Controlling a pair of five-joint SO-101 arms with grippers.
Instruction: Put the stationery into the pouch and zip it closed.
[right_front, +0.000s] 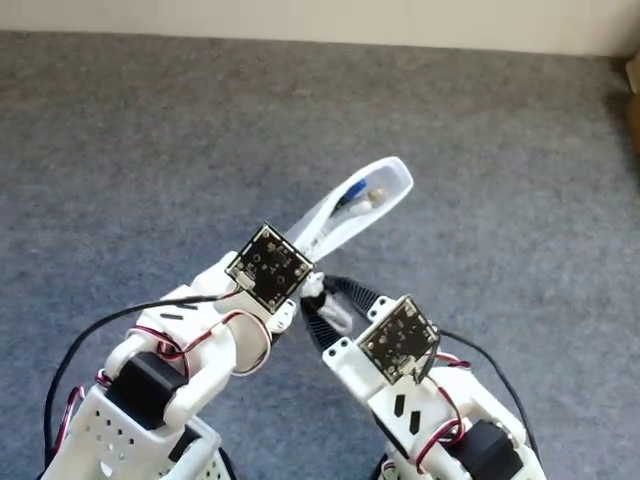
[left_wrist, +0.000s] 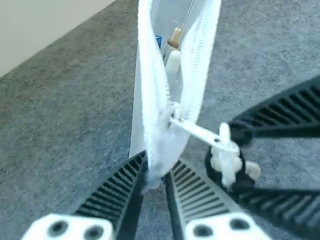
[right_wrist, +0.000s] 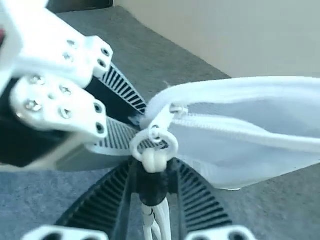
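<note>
Two arms meet at one end of the pouch (right_front: 368, 198) in the high view. The left arm (right_front: 210, 285) and the right arm (right_front: 400, 400) crowd together there, while the rest of the pouch stretches away across the grey desk (right_front: 150, 150) with the stationery (right_front: 353, 192) inside. With the wrists so near each other, any travel along the zip risks one arm knocking the other.

From the left wrist, the left jaws are clamped on the pouch's end fabric, just behind the zip slider (left_wrist: 172, 112). Beyond the slider the two rows of teeth stand apart, so the zip looks almost wholly open to me. The pen tips (left_wrist: 173, 42) lie right under that gap, and if one rides up the slider could jam on it. The hold is on a thin fold of cloth, so a hard tug could drag it free.

From the right wrist, the right jaws are pinched together on the bead (right_wrist: 152, 161) and cord below the pull ring (right_wrist: 154, 141), not on the slider itself. That grip is on something small and round, and I judge it the likeliest to slip. A pull off the line of the teeth could also cock the slider, or lift the far, unheld end off the desk and shift the stationery toward the open mouth.
</note>
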